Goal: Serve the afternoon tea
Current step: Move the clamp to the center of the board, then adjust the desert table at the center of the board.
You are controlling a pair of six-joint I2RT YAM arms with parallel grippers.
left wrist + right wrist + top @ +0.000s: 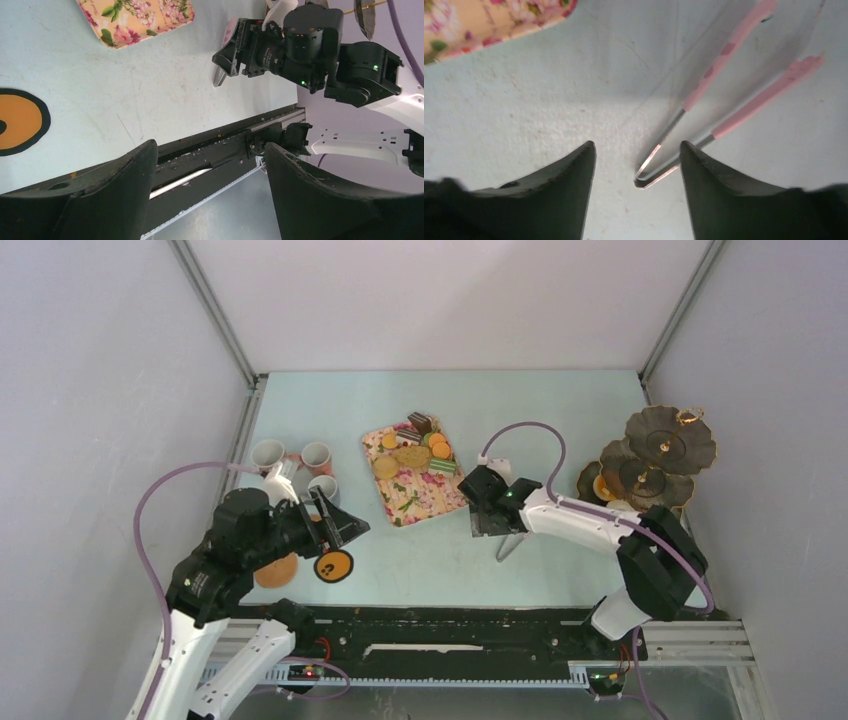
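Desk, top view, contents:
1. Treats (biscuits, macarons, cake slices): on floral tray, centre of desk.
2. Mugs, qty 3: clustered at 9 o'clock of tray.
3. Coasters, qty 2, orange (one black-rimmed): at 8 o'clock, just beside L claw.
4. Stand, dark, three-tier: at 3 o'clock, by R wall; one orange piece on a low tier.
5. Tongs, pink: flat on desk at 5 o'clock of tray.

L claw: spread wide, nothing in it.
R claw: low over tongs, fingers parted, tongs' bent end between tips (no squeeze seen).
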